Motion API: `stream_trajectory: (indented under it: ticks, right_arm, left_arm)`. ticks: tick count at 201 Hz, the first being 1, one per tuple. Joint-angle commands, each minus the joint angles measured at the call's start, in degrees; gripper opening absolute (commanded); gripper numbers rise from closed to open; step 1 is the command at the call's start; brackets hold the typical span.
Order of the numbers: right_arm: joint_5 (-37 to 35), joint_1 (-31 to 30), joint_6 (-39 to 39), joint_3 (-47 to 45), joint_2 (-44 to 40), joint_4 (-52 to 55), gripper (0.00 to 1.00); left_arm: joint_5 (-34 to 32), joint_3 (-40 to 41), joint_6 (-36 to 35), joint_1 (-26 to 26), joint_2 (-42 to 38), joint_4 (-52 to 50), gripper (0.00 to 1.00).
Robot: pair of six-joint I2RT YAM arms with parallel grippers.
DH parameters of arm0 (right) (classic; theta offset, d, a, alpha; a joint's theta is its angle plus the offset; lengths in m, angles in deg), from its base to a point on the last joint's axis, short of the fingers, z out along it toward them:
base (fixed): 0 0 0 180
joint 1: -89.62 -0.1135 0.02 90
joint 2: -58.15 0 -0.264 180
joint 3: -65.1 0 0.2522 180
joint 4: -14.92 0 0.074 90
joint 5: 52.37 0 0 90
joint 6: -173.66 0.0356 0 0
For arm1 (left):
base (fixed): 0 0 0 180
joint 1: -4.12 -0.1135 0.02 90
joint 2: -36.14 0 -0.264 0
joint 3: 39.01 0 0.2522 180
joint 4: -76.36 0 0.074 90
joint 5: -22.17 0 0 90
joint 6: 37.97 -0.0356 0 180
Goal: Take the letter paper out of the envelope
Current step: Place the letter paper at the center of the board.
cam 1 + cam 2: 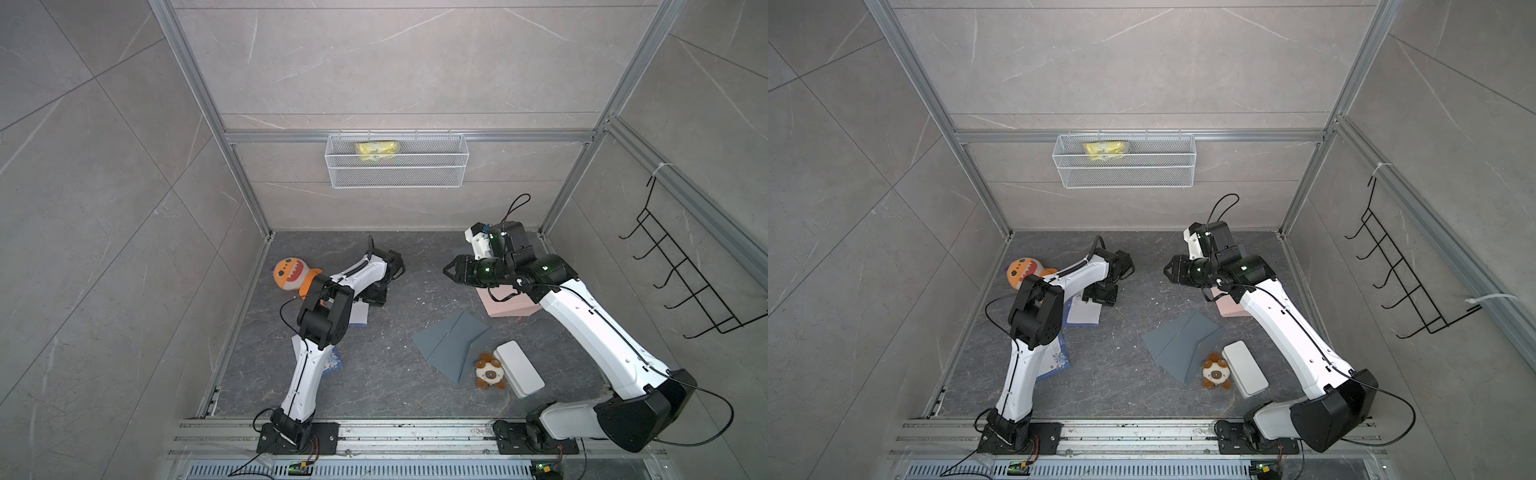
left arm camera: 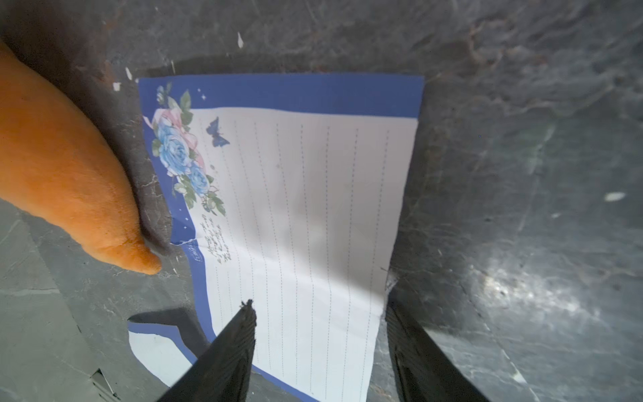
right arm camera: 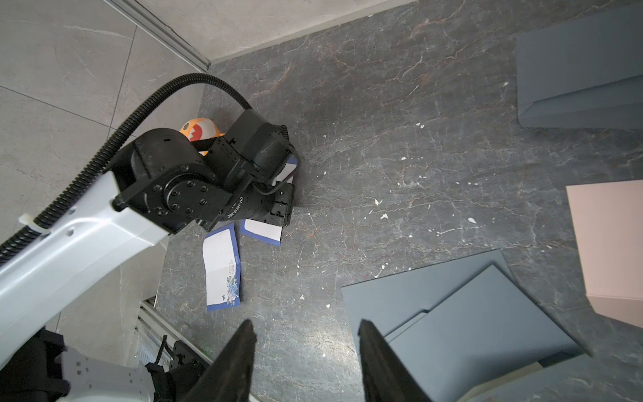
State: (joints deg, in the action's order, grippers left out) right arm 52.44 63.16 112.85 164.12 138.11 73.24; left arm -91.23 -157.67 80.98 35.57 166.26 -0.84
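The grey envelope (image 1: pixel 451 347) (image 1: pixel 1183 345) (image 3: pixel 469 323) lies open and flat on the dark floor, front right of centre. A blue-bordered, lined letter paper (image 2: pixel 295 209) (image 1: pixel 359 318) (image 1: pixel 1084 313) with blue flowers lies flat on the floor at the left, apart from the envelope. My left gripper (image 2: pixel 318 306) (image 1: pixel 374 299) hovers over it, open, one finger over the sheet and one at its edge. A second such sheet (image 3: pixel 222 271) (image 1: pixel 1057 359) lies partly under the left arm. My right gripper (image 3: pixel 306 325) (image 1: pixel 446 272) is open and empty above bare floor.
An orange plush (image 1: pixel 291 272) (image 2: pixel 62 174) lies beside the paper. A pink box (image 1: pixel 507 305) sits under the right arm. A small brown plush (image 1: pixel 490 372) and a white case (image 1: pixel 519 368) lie by the envelope. A wire basket (image 1: pixel 397 160) hangs on the back wall.
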Motion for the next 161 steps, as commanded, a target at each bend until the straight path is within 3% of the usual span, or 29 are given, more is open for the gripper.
stream_trajectory:
  ticks: [1, 64, 102, 135, 161]
  right_arm:
    - [0.31, -0.35, 1.13, -0.61, -1.38, -1.29, 0.5]
    - [-2.44, -0.45, 2.97, -3.17, -2.49, -1.87, 0.5]
    - [-8.48, -1.18, 4.77, -4.86, -3.37, 0.73, 0.5]
    - [-17.97, -3.12, 7.07, -2.91, -1.59, 9.51, 0.5]
    - [-27.07, -6.18, 10.66, -0.16, 2.05, 20.05, 0.5]
  left_arm:
    - [3.26, 1.11, 1.09, -0.47, -2.56, 1.59, 0.67]
    - [6.12, 0.29, 1.45, -0.72, -5.04, 1.91, 0.77]
    - [9.32, 0.14, 1.91, -0.69, -8.71, 3.79, 0.81]
    - [15.25, 0.1, 1.06, -0.73, -12.58, 7.85, 0.81]
    - [26.89, 1.97, -1.14, -0.71, -16.68, 14.65, 0.78]
